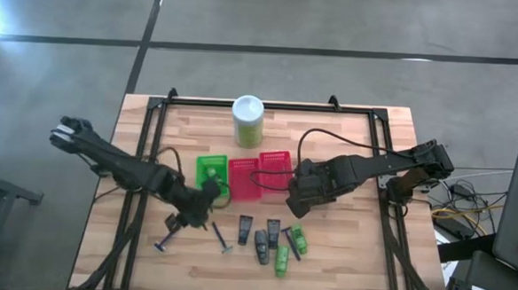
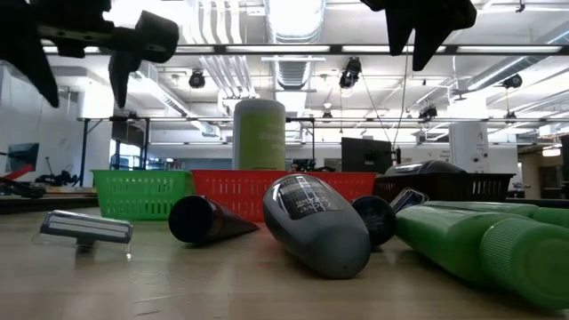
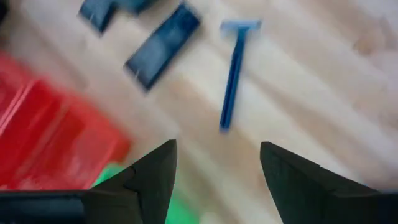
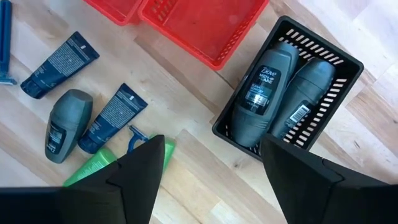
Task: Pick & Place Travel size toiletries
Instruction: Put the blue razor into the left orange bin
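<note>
On the wooden slatted desk (image 1: 341, 265), the left gripper (image 1: 204, 204) hangs just in front of the small green mesh basket (image 1: 210, 167). Its jaws stand apart with nothing between them, as the left wrist view shows: two dark fingers (image 3: 152, 180) spread over bare wood, and beyond them a thin blue razor (image 3: 232, 74) lies flat. A second razor with a pale head (image 1: 167, 239) lies farther toward the left front of the desk.

The right gripper (image 1: 299, 199) hovers at the right end of the basket row, over the dark mesh basket (image 4: 348, 65). Its jaws are also spread and empty. In that basket two dark grey oval bottles (image 4: 264, 93) lie side by side, touching.

Next to the dark basket sit two red mesh baskets (image 4: 205, 25), and behind the row stands a tall pale-green canister with a white lid (image 1: 248, 120).

The remaining toiletries lie loose at the front centre of the desk: two black flat tubes (image 4: 59, 65) with printed labels, one more dark grey oval bottle (image 4: 65, 124) between them, and bright green mini tubes (image 1: 282, 260) just beside. In the low view a grey bottle (image 2: 316, 222) lies in the foreground, green tubes (image 2: 480, 244) to one side and a razor head (image 2: 86, 229) to the other.
</note>
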Tool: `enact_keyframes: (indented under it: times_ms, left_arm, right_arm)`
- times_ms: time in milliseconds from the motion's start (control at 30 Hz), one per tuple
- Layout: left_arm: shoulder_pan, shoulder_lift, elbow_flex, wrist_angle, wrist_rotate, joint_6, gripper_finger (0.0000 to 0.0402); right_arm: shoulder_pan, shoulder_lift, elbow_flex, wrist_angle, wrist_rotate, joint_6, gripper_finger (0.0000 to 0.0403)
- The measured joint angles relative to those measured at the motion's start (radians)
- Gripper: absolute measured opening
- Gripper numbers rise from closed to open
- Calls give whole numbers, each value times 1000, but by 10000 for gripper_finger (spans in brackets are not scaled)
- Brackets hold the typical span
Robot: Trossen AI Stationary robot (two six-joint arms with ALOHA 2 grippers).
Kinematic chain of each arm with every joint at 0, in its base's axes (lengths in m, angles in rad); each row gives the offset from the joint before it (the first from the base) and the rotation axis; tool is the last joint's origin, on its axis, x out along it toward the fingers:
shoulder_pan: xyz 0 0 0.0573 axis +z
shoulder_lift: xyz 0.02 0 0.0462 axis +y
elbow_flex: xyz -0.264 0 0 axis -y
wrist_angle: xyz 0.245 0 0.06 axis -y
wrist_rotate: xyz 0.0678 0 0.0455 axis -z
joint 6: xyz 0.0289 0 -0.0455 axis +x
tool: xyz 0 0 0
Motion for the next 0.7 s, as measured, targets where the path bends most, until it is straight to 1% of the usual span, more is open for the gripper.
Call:
enact_keyframes:
  times_ms: [133, 300, 400, 500, 700]
  left_arm:
    - [-7, 103, -47, 176, 64, 1, 228]
    - [-7, 238, -45, 308, 78, 0, 220]
    - [-8, 304, -44, 389, 132, -9, 216]
    - [-11, 356, -36, 403, 177, -37, 212]
    - [-16, 414, -30, 418, 179, -40, 202]
  right_arm:
    - [0, 0, 0, 0, 0, -12, 260]
    - [0, 0, 0, 0, -3, -12, 243]
    - [0, 0, 0, 0, -4, -8, 233]
    - [0, 0, 0, -1, -4, -1, 225]
    - [10, 0, 0, -1, -4, 0, 215]
